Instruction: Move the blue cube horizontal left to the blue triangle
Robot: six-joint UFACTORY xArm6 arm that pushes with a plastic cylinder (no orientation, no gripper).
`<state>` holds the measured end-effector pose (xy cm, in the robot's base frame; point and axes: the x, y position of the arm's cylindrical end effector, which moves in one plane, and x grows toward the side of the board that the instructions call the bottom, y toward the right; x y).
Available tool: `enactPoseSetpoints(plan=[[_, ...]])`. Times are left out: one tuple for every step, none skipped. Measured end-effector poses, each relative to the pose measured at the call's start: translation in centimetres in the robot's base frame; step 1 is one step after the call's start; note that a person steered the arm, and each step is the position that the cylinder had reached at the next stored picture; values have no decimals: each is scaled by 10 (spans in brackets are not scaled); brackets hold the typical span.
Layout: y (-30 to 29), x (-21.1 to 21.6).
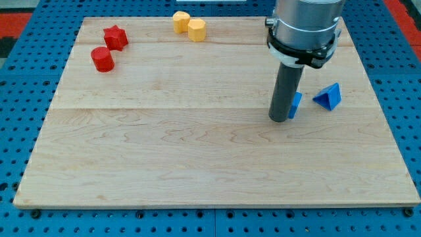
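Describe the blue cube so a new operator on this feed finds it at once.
Start at the wooden board and go to its right half, where my tip comes down. The blue cube sits just right of the rod, mostly hidden behind it. The only other blue piece, the blue triangle, stands clear, farther right.

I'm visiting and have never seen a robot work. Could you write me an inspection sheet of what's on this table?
Surface: wooden board, lying on a blue pegboard.
Job's things: blue cube, mostly hidden behind the rod; blue triangle at its right, a gap between.
Clutter: red star and red cylinder top left; two yellow blocks at top, touching.
Grippers: none; my tip is against the cube's left side.
Cables: nothing seen.
Surroundings: red strips at the top corners.
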<state>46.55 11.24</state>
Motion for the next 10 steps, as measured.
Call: enactPoseSetpoints(plan=[[8,-15],[5,-12],[-8,-12],[-11,-12],[-11,-12],[-12,-15],[-30,-50],[-74,-94],[-159,-140],[-204,-181]])
